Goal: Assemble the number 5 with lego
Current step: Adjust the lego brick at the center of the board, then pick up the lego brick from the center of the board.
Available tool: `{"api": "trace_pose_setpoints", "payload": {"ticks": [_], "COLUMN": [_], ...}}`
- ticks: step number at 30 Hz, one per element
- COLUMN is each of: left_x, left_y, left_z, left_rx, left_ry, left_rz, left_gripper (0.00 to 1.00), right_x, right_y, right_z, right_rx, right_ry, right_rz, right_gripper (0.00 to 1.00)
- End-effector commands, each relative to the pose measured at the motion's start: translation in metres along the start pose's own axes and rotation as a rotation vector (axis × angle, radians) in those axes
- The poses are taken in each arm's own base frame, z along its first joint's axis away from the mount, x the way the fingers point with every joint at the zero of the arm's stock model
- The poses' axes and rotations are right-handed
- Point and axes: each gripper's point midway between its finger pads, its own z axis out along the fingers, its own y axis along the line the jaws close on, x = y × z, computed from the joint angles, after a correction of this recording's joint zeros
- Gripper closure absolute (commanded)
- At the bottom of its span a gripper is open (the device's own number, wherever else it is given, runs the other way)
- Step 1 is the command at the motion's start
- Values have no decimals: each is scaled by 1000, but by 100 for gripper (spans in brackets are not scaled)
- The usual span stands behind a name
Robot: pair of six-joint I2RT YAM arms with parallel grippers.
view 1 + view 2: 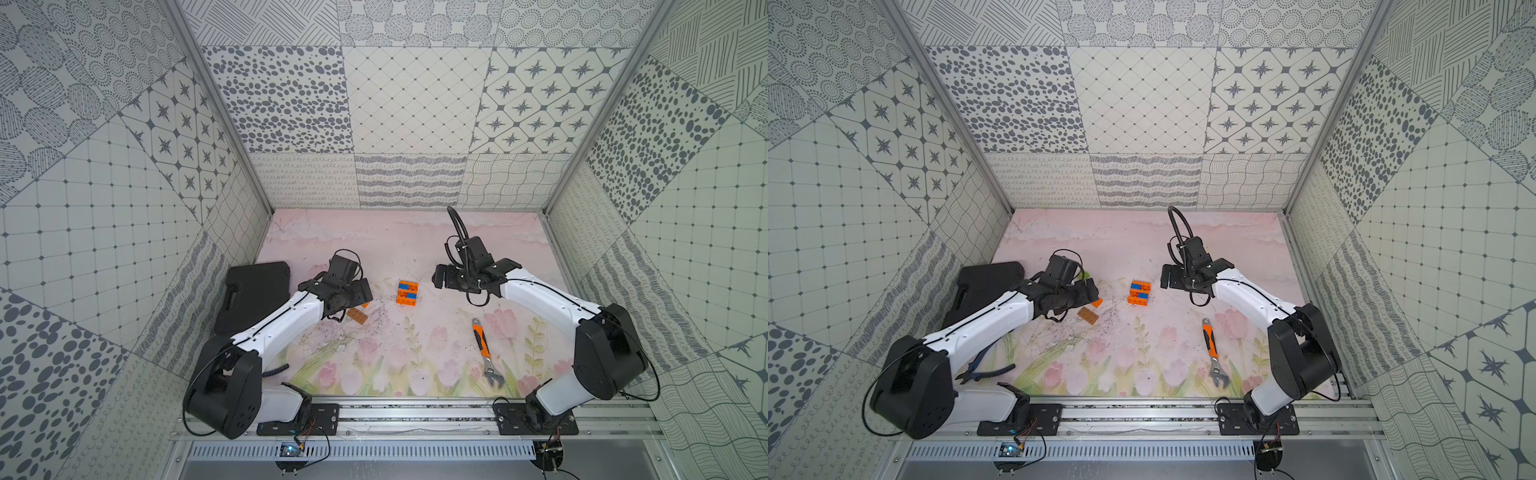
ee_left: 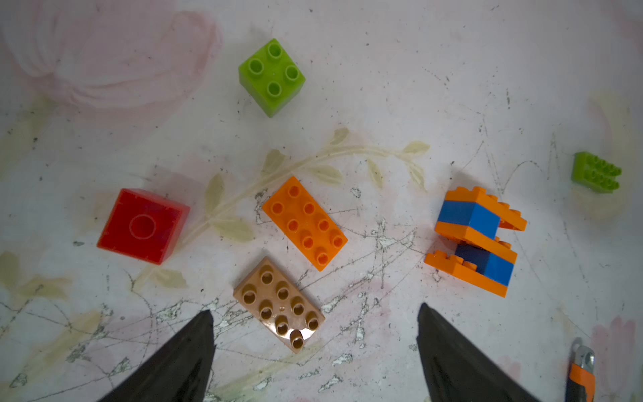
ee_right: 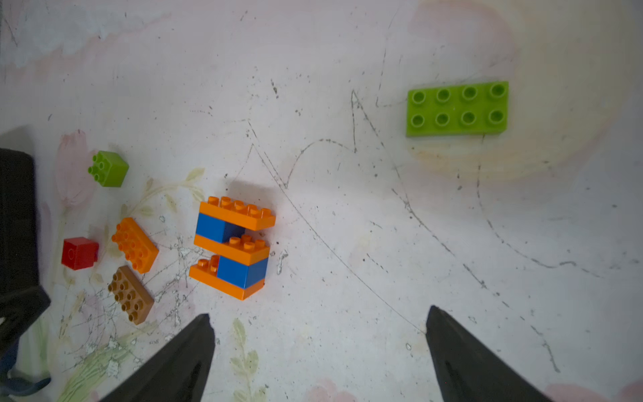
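Left end effector [image 2: 315, 325] open, brown brick [image 2: 279, 304] below

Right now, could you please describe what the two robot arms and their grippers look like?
Both arms have white link shells with bulky black joint housings and thin black cables along them. The left gripper and right gripper are black, with tapered black fingers. A ribbed black hose loops above the right wrist. Black base plates sit on an aluminium rail.

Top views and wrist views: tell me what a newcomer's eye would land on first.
First, the orange-and-blue lego 5 lying flat mid-mat between both arms, with each pincer open and empty beside it: left pincer, right pincer. Next, the loose bricks near the left arm: a red brick, an orange brick and a brown brick. Then the orange-handled wrench toward the right arm's base.
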Motion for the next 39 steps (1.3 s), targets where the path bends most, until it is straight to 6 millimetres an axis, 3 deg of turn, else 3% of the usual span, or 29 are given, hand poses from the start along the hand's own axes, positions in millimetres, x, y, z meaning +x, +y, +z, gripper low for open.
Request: {"api": "trace_pose_setpoints", "payload": {"ticks": [1,9,13,22,33,36,39], "left_x": [17,21,18,25,32,28,19], "left_y": [12,6,21,17,17,9,-12], "left_z": [20,48,57,71,59,45,28], "left_rx": [-114,-106,-203,-149,-158,-158,-112], "left_ry": [260,414,451,528,603,551,467], "left_rz": [260,458,505,579,548,507,440], "left_gripper": [11,10,11,14,45,47,49], "right_x": [-10,5,10,16,18,16,14], "right_y": [42,33,31,31,31,26,22], "right_z": [-19,-26,-22,-10,-9,-12,-18], "right_rx": [-222,-213,-213,-210,-192,-160,-137], "right_ry": [-77,-73,-57,9,45,33,20], "right_rz": [-32,-10,4,34,48,56,59], "right_gripper": [1,1,1,1,1,1,1]}}
